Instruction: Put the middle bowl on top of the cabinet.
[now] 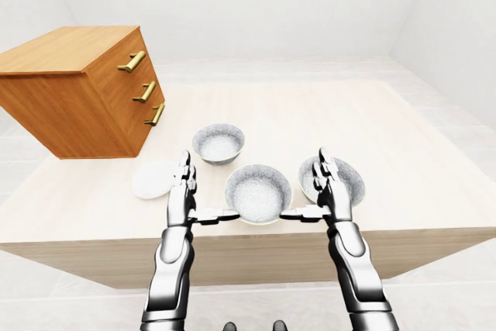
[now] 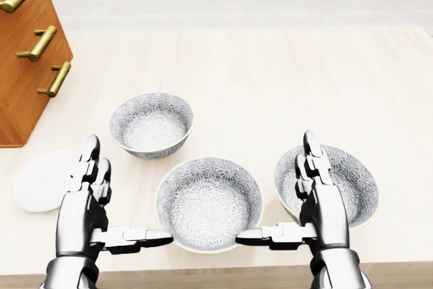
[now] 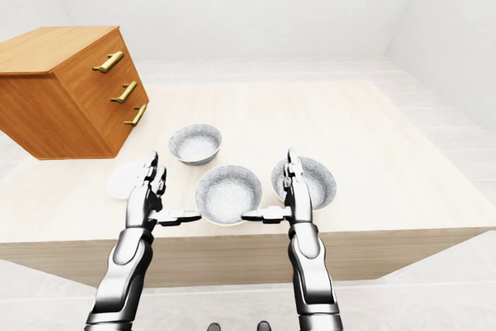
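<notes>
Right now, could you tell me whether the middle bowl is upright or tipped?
Upright: the middle bowl sits flat on the table, its empty inside facing up.

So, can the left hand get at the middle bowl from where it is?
Probably yes: the left hand stands open beside the middle bowl, thumb tip at its rim, nothing between them.

In head view, middle bowl (image 2: 208, 202) lies between left bowl (image 2: 151, 124) and right bowl (image 2: 355, 181), cabinet (image 2: 17, 99) upper left.
</notes>
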